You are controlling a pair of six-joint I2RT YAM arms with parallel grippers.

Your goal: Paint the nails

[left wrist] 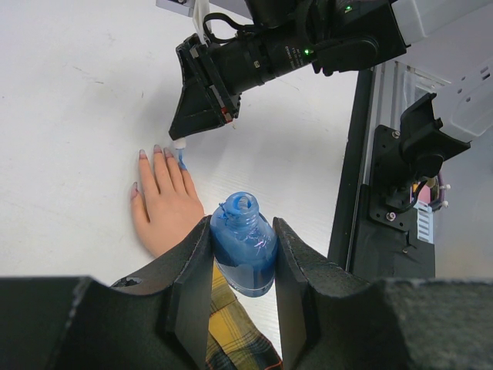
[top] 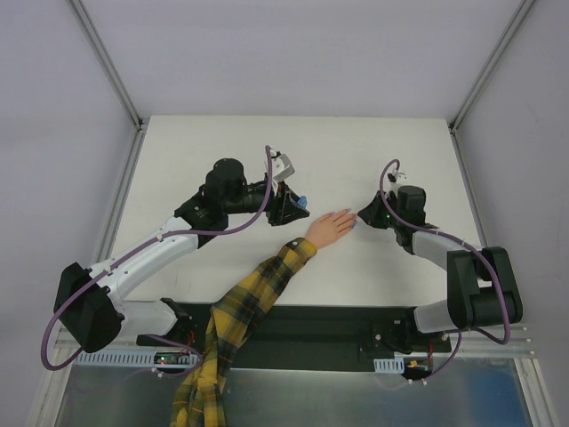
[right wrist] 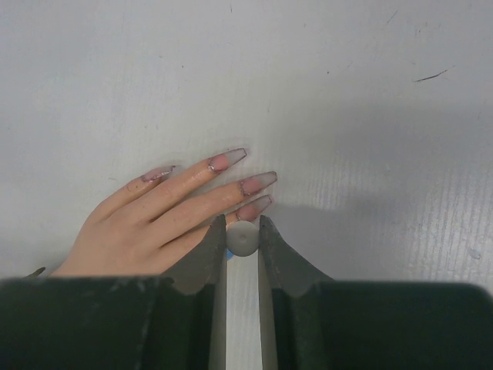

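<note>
Right claw (right wrist: 243, 223) pinches white brush cap (right wrist: 242, 240), lower centre of wrist view, brush at the little-finger nail (left wrist: 182, 159); left claw (left wrist: 243, 225) clamps bottle (left wrist: 245, 254). Nails (right wrist: 258, 181) lie mid-frame, on the table (right wrist: 347, 92). Stroke should run lightly, base to tip, avoiding skin.

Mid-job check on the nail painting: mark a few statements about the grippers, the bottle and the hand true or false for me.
1. The left gripper is shut on the blue polish bottle. True.
2. The bottle is capped. False: its neck is open.
3. The right gripper holds a white brush cap at the fingertips of the hand. True.
4. The hand lies palm up. False: its back faces up, with the nails showing.
5. The sleeve is plain red. False: it is yellow plaid.
</note>
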